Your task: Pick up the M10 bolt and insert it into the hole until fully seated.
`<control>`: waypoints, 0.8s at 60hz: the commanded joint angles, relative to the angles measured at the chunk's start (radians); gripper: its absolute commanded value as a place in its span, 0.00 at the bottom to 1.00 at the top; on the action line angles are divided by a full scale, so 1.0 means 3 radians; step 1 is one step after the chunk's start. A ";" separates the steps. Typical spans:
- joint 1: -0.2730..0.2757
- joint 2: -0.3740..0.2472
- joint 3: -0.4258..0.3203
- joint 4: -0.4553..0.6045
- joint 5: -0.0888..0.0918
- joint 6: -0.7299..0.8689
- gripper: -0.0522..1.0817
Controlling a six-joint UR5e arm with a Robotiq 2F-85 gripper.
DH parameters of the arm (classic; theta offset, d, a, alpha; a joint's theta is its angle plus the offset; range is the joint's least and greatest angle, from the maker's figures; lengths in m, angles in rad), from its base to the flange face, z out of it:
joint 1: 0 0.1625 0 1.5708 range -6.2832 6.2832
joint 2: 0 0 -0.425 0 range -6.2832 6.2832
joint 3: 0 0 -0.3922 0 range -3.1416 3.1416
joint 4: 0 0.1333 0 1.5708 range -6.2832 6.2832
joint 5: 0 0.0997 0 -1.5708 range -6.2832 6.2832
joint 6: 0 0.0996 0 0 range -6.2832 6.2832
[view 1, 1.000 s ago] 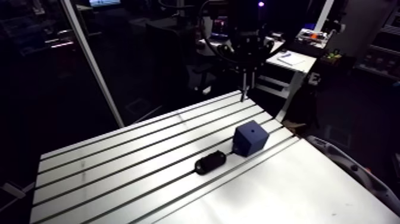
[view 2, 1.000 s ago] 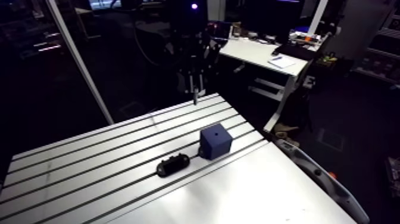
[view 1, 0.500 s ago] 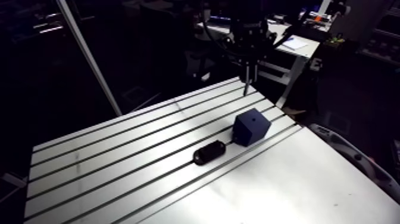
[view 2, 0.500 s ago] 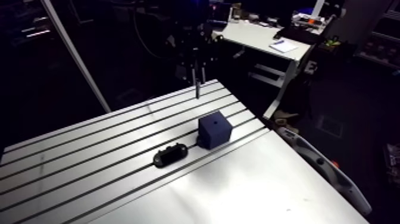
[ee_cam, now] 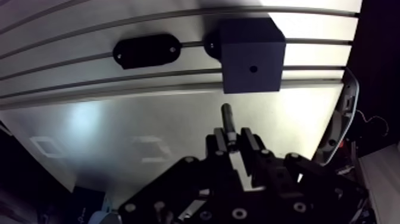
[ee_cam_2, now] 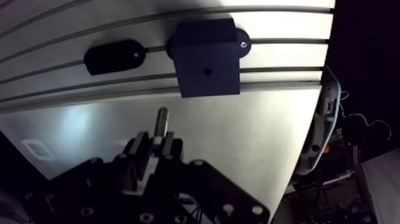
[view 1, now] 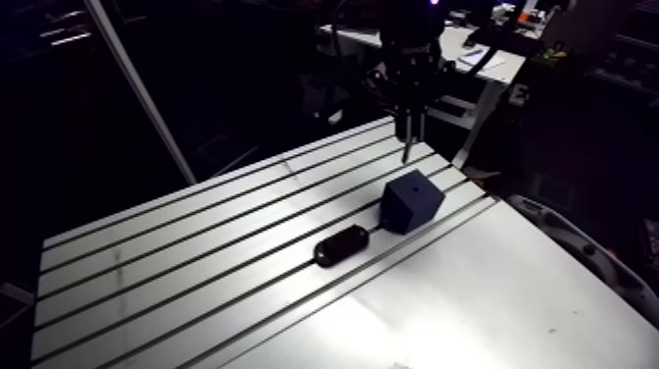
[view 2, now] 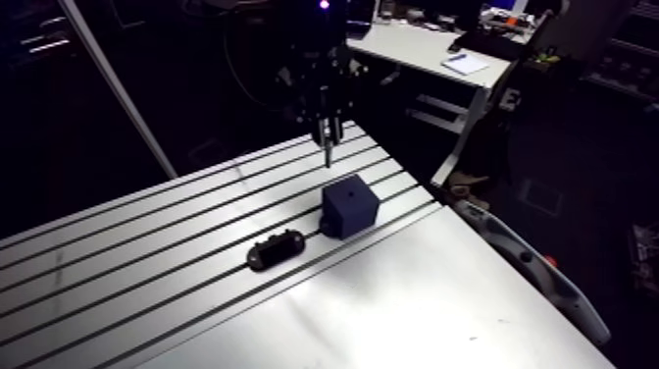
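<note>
M10 bolt (ee_cam: 227, 117) clamped in the gripper (ee_cam: 233, 139) over slotted table (ee_cam: 119, 131), near blue block (ee_cam: 251, 56)

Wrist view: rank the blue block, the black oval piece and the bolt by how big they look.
1. blue block
2. black oval piece
3. bolt: looks smallest even though it is nearest the camera, with its lower end hidden in the gripper.

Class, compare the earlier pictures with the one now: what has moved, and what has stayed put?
The gripper, still shut on the bolt, has moved closer to the blue block, not yet over its hole. Nothing was grasped or released. The block and the black oval piece beside it stayed put.
</note>
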 commanded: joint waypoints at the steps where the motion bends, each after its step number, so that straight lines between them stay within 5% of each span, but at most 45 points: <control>1: -0.0112 0.0059 0.0030 -0.0108 -0.0004 0.0005 1.00; 48: -0.0154 0.0258 0.0019 -0.0237 -0.0004 0.0005 1.00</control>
